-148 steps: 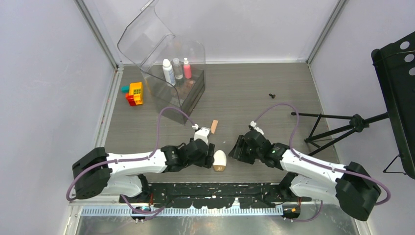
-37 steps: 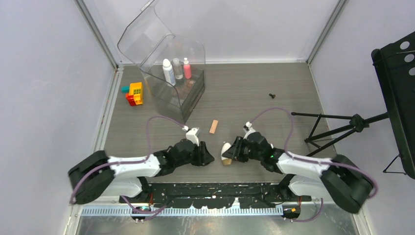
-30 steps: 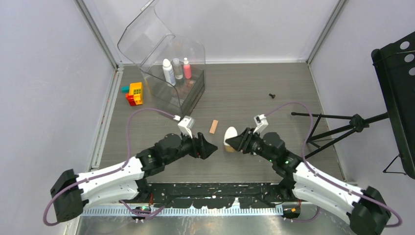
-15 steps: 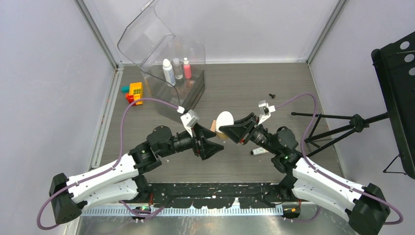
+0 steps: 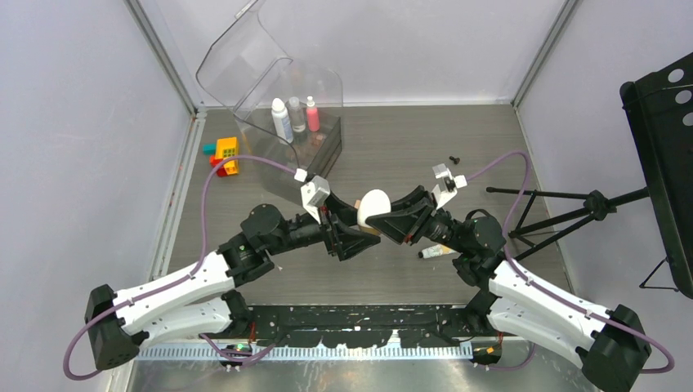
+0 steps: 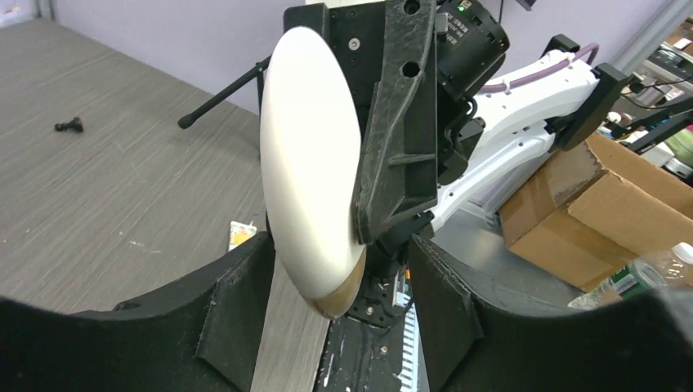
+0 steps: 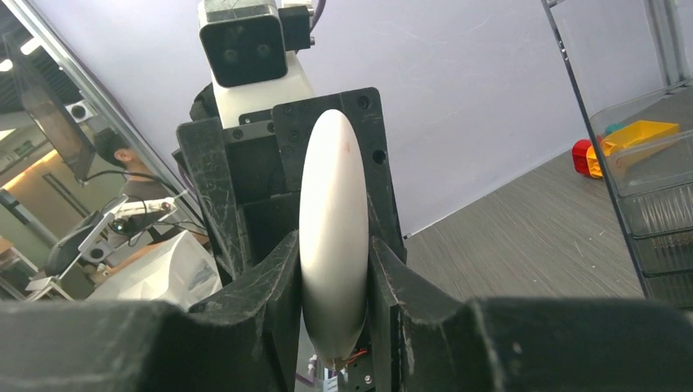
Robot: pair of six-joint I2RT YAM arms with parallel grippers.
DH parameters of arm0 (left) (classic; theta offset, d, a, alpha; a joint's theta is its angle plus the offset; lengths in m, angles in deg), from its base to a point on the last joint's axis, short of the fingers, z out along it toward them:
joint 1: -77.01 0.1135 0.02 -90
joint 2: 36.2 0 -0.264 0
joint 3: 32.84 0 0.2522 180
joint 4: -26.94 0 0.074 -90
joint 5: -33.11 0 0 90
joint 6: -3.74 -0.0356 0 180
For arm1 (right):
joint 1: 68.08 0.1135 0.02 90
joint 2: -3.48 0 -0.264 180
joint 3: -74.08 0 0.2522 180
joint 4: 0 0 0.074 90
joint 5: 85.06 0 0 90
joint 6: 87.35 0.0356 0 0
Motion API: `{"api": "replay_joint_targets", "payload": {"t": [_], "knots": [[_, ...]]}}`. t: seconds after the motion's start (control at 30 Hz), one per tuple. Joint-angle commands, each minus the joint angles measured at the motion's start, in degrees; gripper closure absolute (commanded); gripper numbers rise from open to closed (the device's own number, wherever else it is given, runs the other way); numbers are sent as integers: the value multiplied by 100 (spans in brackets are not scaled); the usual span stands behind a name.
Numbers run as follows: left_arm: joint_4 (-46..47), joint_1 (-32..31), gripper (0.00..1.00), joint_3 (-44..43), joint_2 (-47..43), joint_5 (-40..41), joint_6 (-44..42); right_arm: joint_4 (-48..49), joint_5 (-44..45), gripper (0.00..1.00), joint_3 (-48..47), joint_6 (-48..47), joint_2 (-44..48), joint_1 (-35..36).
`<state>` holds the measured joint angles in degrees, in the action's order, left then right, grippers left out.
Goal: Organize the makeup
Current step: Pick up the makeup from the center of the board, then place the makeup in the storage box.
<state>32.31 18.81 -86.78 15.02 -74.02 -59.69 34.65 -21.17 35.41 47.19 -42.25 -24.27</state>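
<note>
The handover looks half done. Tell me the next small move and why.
Probably close the left hand on the white oval compact. The right hand clamps its flat faces and holds it in the air. The left fingers stand either side of its lower end, with a gap showing on one side, so they don't grip it yet. The right should let go only afterwards.

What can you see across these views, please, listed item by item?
white oval compact: one, white, held on edge above the table
bottles: three, white, clear, pink, standing in the case
clear case: one, transparent, far left, lid up
toy bricks: one cluster, red, yellow, teal, left of the case
tube: one, white, on the table by the right arm
tripod: one, black, right side
left hand: one, black, open around the compact
right hand: one, black, shut on the compact
</note>
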Motion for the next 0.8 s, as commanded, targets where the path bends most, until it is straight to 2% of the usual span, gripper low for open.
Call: {"api": "replay_joint_targets", "payload": {"t": [0.0, 0.3, 0.47, 0.57, 0.77], "knots": [[617, 8, 42, -246, 195, -354, 151, 355, -96, 94, -195, -92, 158, 31], [644, 3, 77, -332, 426, -602, 277, 345, -82, 94, -120, -64, 223, 35], [663, 7, 88, -291, 376, -518, 263, 320, -113, 93, -75, -100, 247, 27], [647, 2, 95, -252, 304, -489, 238, 235, -32, 79, -15, -147, 328, 26], [465, 1, 97, -209, 189, -498, 199, -347, -12, 54, -191, -466, 589, 31]]}}
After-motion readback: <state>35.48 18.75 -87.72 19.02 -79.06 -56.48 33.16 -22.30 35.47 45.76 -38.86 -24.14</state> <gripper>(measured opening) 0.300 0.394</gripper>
